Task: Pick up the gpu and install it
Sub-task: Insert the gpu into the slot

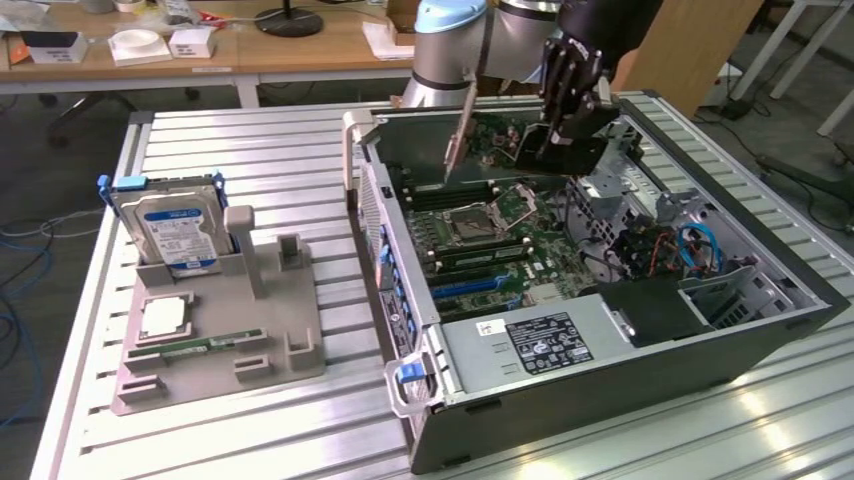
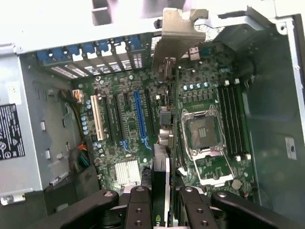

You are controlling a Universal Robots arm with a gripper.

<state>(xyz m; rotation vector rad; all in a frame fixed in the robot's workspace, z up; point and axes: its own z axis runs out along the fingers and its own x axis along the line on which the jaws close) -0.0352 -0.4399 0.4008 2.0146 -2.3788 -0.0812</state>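
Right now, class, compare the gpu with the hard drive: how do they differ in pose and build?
The gpu is held by the gripper above the open case. The drive stands in the grey holder on the table. The gpu is a thin card, while the drive is a thicker block with blue on its face. Both stand on edge.

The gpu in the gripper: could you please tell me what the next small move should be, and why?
Probably a small sideways shift toward the long blue slot, rather than a descent. The gripper holds the gpu edge-down above the motherboard, clear of it. In the wrist view the card's edge runs beside the CPU socket rather than over the blue slot.
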